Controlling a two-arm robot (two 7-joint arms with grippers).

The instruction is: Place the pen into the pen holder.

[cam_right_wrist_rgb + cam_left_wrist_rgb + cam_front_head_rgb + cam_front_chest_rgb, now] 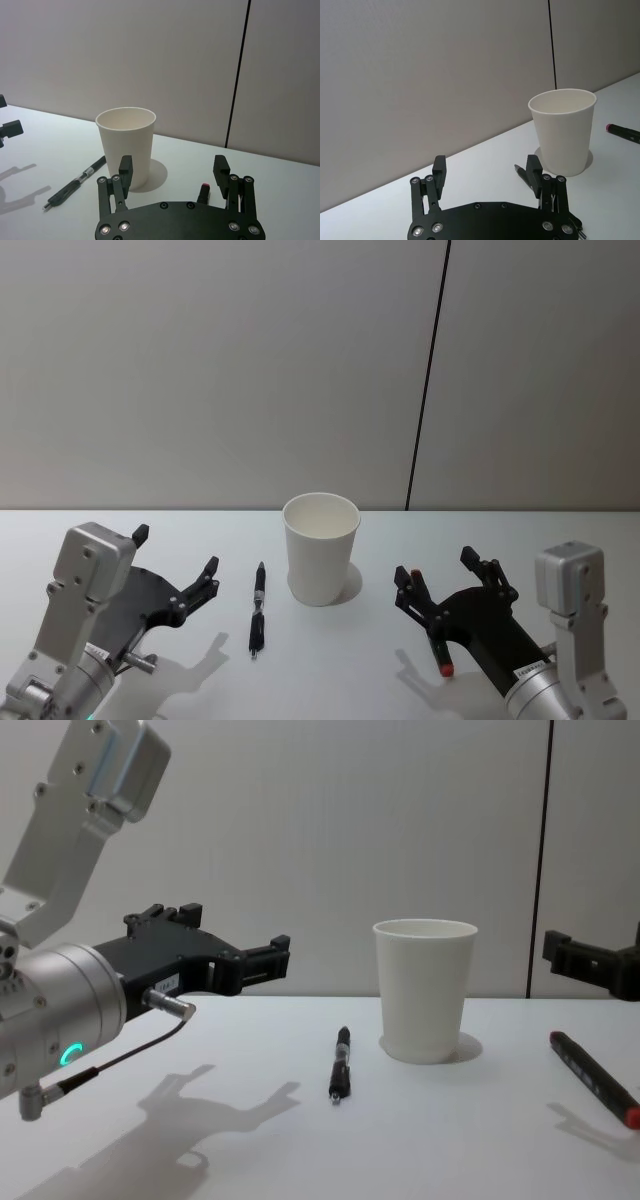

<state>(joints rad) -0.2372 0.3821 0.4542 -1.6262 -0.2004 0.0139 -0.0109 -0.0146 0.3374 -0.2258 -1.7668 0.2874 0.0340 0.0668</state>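
1. Jaws spread wide and holding nothing on the left gripper, at the lower left of the head view, raised off the white table with its shadow below.
2. Likewise on the right gripper, at the lower right of the head view: jaws wide apart, nothing between them, pointing toward the frame's centre.
3. Pen holder, a plain white paper cup, upright at the centre of the head view, mouth up, between the two grippers and apart from both.
4. Black pen flat on the table just left of the cup, not touching it, running from mid-frame down toward the bottom edge, close to the right of the left gripper's fingertips.
5. Red-ended pen also flat on the table, at the lower right, partly hidden under the right gripper; in the chest view near the right edge, red end toward the bottom corner, well apart from the cup.
6. Behind everything, a plain grey wall with a dark vertical seam right of centre.
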